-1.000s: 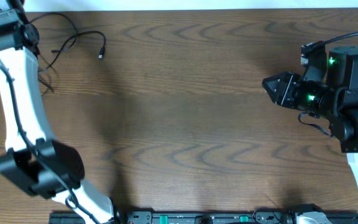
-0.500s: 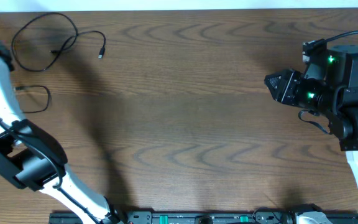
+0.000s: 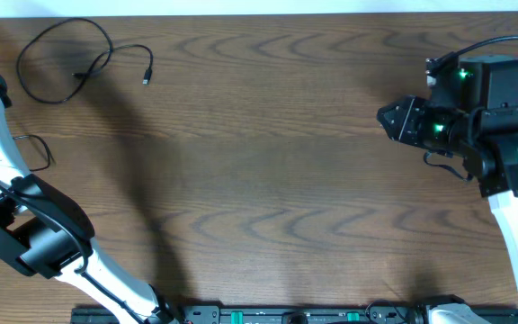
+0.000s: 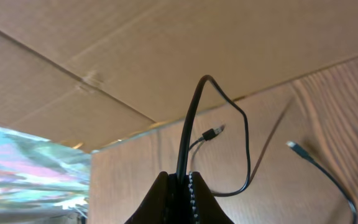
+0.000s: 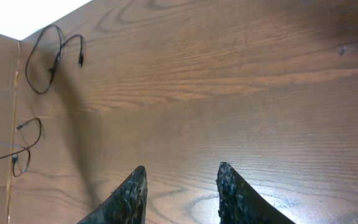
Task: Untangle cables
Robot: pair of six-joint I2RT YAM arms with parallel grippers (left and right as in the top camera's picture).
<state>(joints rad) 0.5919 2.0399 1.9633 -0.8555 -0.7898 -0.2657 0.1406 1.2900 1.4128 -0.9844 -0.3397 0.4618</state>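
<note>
Left wrist view: a thin black cable rises from the left gripper, whose jaws are clamped together on it. It arches over and drops in a slack loop to its small plug. It looks light, limp and thin, likely to slip or snag rather than resist, so a hold close behind a plug should steer it better than one mid-strand.

A second black cable lies loosely looped at the table's far left corner, its plug end free, apart from the held one. No white cable shows in any view.

The held cable hangs at the left edge of the table, partly over the cardboard beyond it, so a careless pull could drag it off the wood.

The wide middle of the table is bare and gives room to lay each cable out. The right gripper hovers far right, jaws apart and holding nothing, well away from both cables.
</note>
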